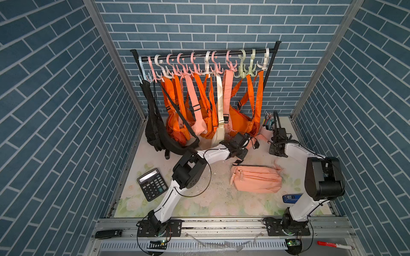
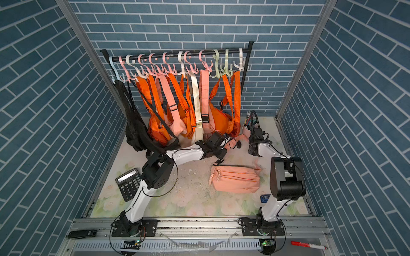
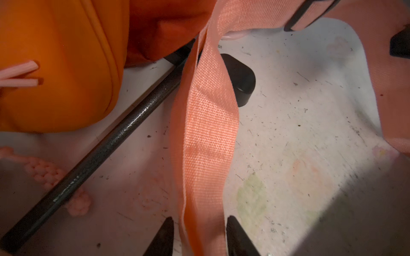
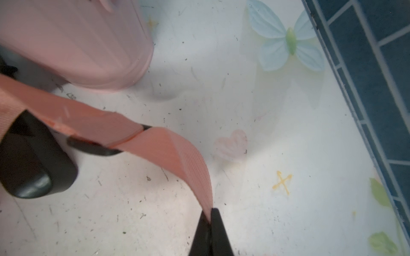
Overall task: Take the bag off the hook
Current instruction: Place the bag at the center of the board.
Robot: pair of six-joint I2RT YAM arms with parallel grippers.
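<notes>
**Task item.** The pink waist bag (image 1: 256,180) (image 2: 235,180) lay flat on the floral table (image 1: 221,199), off the hooks (image 1: 213,64). It sat in front of the rail (image 1: 199,55), where the hanging bags (image 1: 199,106) crowded together and their bodies overlapped too much to count.

**Left gripper** (image 3: 199,218). The fingers stood apart with the pink strap (image 3: 210,124) running loosely between them. The frame edge cut the fingers off, so contact with either one could not be confirmed.

**Right gripper** (image 4: 209,210). The fingertips were pressed together on a folded end of the pink strap (image 4: 173,150), which carried a black slider buckle (image 4: 93,148).

**Obstructions.**
- In both top views each gripper was hidden beneath its own wrist housing.
- Only a short loop of strap showed beside the left wrist (image 1: 255,140).
- The strap's run to the bag on the table could not be traced.
- A black rounded piece (image 3: 240,79) lay partly behind the strap and could not be identified.
- An orange bag (image 3: 55,66) was cut off by the frame and covered part of the rack's black base bar (image 3: 99,155).
- The pink pen cup (image 4: 77,44) was blurred and only its lower wall showed.
</notes>
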